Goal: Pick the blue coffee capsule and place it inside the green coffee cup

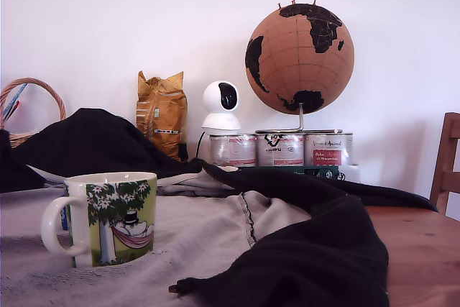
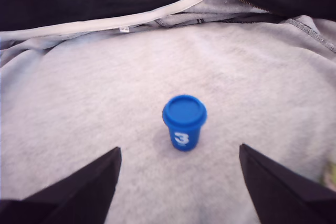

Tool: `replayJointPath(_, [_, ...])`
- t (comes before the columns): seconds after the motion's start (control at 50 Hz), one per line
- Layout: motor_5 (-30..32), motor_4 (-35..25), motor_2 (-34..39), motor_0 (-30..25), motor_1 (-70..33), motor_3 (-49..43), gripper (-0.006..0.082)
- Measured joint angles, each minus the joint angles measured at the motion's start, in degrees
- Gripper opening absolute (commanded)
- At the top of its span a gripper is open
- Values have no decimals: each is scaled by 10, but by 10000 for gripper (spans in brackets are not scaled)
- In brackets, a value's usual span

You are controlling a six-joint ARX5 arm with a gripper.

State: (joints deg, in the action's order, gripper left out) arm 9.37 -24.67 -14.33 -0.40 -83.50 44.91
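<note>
The blue coffee capsule [image 2: 184, 121] stands upright on grey cloth [image 2: 94, 103] in the wrist view, lid up, with a white "3" on its side. My gripper [image 2: 180, 149] is open, its two dark fingers [image 2: 79, 192] spread wide on either side of the capsule and short of touching it. The green coffee cup [image 1: 108, 217], a white mug with a yellow-green tree and hammock print, stands upright at the exterior view's lower left, handle to the left. My gripper just shows at the far left edge of the exterior view.
Black garments [image 1: 323, 249] lie draped over the grey cloth and the wooden table [image 1: 417, 242]. At the back stand a cork globe [image 1: 300, 59] on three tins [image 1: 280, 149], a white camera [image 1: 221, 106], a yellow bag [image 1: 162, 114] and a basket [image 1: 21, 106]. A chair [image 1: 447, 163] is at the right edge.
</note>
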Motion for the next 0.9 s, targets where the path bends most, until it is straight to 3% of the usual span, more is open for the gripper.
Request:
replayJointPath(0.24, [27, -50, -68, -5, -108, 1, 660])
replayJointPath(0.56, [35, -60, -135, -19, -184, -1, 658])
replayJointPath(0.72, [35, -62, -153, -22, -207, -3, 565])
replayJointPath(0.9, [38, -62, -166, -22, -221, -19, 344])
